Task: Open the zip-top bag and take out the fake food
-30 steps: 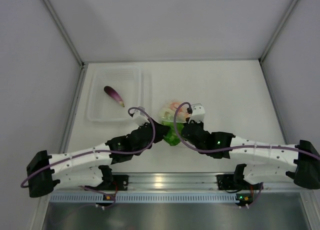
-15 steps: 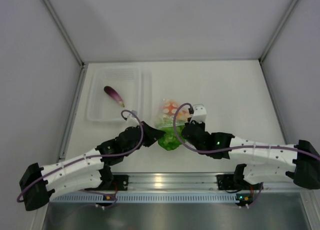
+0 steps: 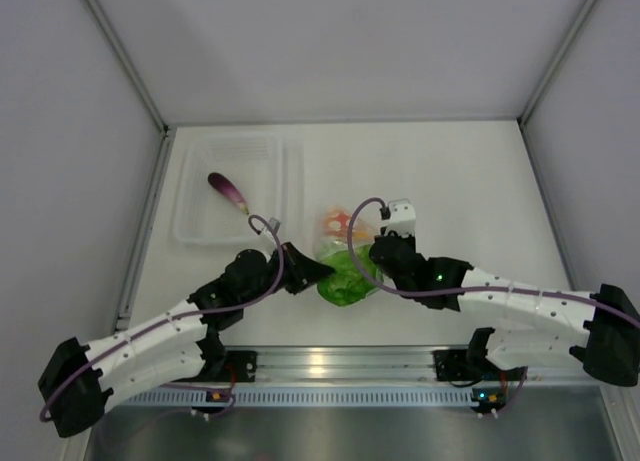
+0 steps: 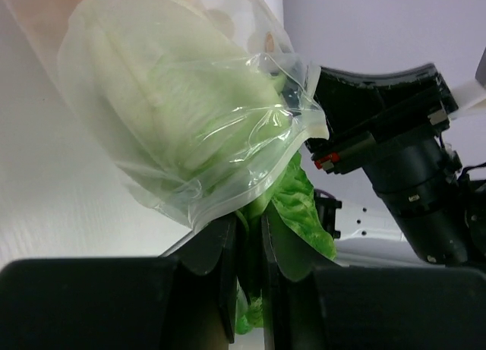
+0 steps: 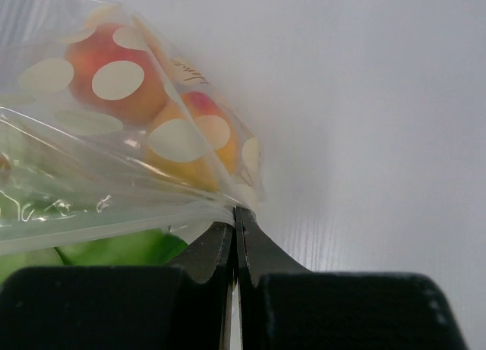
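While clamped, jaws on lettuce [image 4: 300, 206]; bag [image 5: 114, 190]

We see a white table [image 3: 470, 181], a clear rigid tray [image 3: 240, 161] lying on it toward ten o'clock with a purple eggplant [image 3: 228, 192] inside, the dotted zip-top bag [image 3: 335, 243] near the middle, green lettuce [image 3: 345, 281] spilling from it toward six o'clock

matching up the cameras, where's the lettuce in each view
Top external: the lettuce sits at centre, between the two arm tips.
Left wrist: it fills the middle, with a leaf pinched in the left gripper.
Right wrist: a green patch at bottom left.
Shared landmark: the zip-top bag, partly around it.
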Robot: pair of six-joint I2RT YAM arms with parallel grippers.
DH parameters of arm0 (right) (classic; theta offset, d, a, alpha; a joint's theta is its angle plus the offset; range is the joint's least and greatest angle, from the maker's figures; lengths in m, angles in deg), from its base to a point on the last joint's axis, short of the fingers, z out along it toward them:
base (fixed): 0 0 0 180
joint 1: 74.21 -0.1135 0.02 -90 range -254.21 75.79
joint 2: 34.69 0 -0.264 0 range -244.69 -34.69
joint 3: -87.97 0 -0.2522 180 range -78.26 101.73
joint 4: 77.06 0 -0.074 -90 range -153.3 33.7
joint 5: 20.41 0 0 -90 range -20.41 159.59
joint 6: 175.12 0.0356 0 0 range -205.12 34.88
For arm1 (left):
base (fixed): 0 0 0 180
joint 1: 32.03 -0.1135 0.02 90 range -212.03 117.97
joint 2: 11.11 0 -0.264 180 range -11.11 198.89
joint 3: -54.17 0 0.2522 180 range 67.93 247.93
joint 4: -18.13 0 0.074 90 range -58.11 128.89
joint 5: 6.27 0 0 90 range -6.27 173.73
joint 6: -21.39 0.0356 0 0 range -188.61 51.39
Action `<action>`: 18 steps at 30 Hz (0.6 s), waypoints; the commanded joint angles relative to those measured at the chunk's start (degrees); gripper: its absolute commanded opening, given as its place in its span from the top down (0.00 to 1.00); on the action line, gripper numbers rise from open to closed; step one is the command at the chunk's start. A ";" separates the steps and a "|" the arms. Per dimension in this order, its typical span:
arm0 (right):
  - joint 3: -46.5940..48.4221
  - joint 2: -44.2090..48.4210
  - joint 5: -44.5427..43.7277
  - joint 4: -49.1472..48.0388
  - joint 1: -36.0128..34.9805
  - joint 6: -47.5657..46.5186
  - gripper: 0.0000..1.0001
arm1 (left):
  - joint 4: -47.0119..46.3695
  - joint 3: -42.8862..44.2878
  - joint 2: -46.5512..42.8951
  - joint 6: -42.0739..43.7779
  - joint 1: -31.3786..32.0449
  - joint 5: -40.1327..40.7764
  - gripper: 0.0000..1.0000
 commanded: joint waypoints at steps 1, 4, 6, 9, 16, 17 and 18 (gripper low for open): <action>0.99 0.40 0.31 -3.91 1.03 -3.89 1.00 | -13.39 -1.43 1.63 3.76 -0.45 -7.51 1.00; 0.38 1.01 3.82 -6.64 0.41 -6.26 1.00 | -21.83 -1.87 5.15 5.95 -0.54 -12.79 1.00; 0.11 1.27 4.88 -6.91 0.32 -6.88 1.00 | -24.40 -3.09 5.60 5.87 -0.54 -9.32 1.00; -0.59 1.98 5.50 -6.74 -0.64 -6.10 1.00 | -24.57 -5.03 3.23 2.81 -0.54 0.25 1.00; -3.32 1.63 4.98 -7.26 -3.19 -3.90 1.00 | -30.98 -8.46 -0.38 0.42 -0.45 10.93 1.00; -3.58 1.37 4.97 -7.53 -3.37 -3.55 1.00 | -31.86 -8.20 -0.30 1.29 -0.45 10.58 1.00; -3.58 1.10 4.71 -7.53 -3.46 -3.46 1.00 | -32.39 -7.85 0.23 1.91 -0.54 9.62 1.00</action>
